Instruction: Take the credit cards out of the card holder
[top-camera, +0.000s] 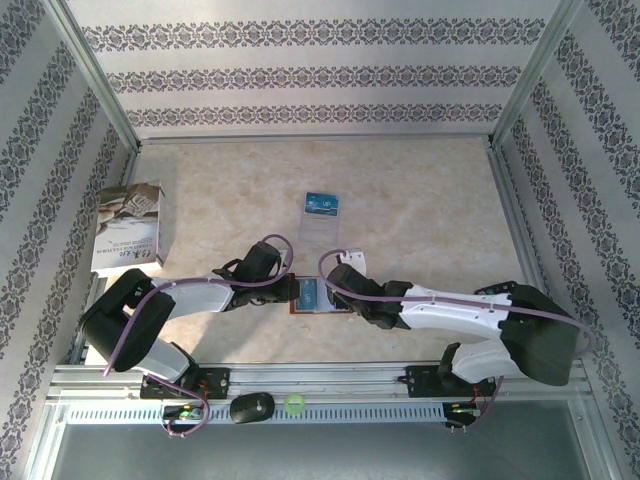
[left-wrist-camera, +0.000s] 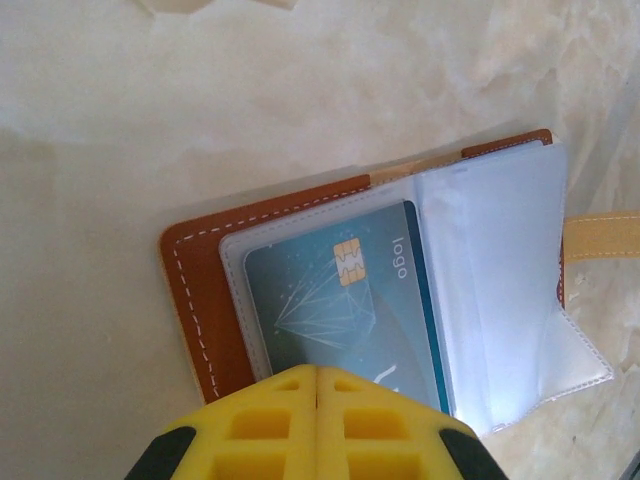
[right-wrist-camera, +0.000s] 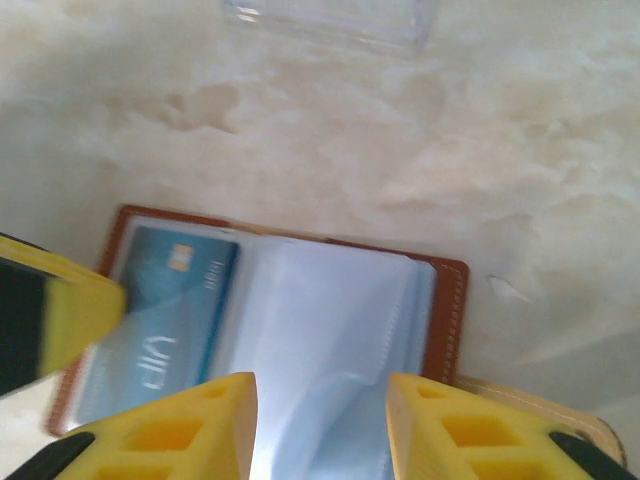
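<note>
card holder (left-wrist-camera: 195, 300) lies open on the marbled table (top-camera: 430, 200) between my two arms, reddish-brown leather with white stitching, clear sleeves fanned inside. one blue credit card (left-wrist-camera: 340, 310) with a gold chip sits in the left sleeve. left gripper (left-wrist-camera: 316, 385) has its fingers pressed together at that card's near edge; right gripper (right-wrist-camera: 320, 395) hangs over the right-hand sleeves, jaws apart, nothing between. tan snap tab (left-wrist-camera: 605, 235) sticks out sideways. bare table all round; translucent sheet (top-camera: 322, 228) lies beyond, booklet (top-camera: 128, 230) well apart.

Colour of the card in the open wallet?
Teal-blue card with a pale line pattern; the left wrist view shows it best.
</note>
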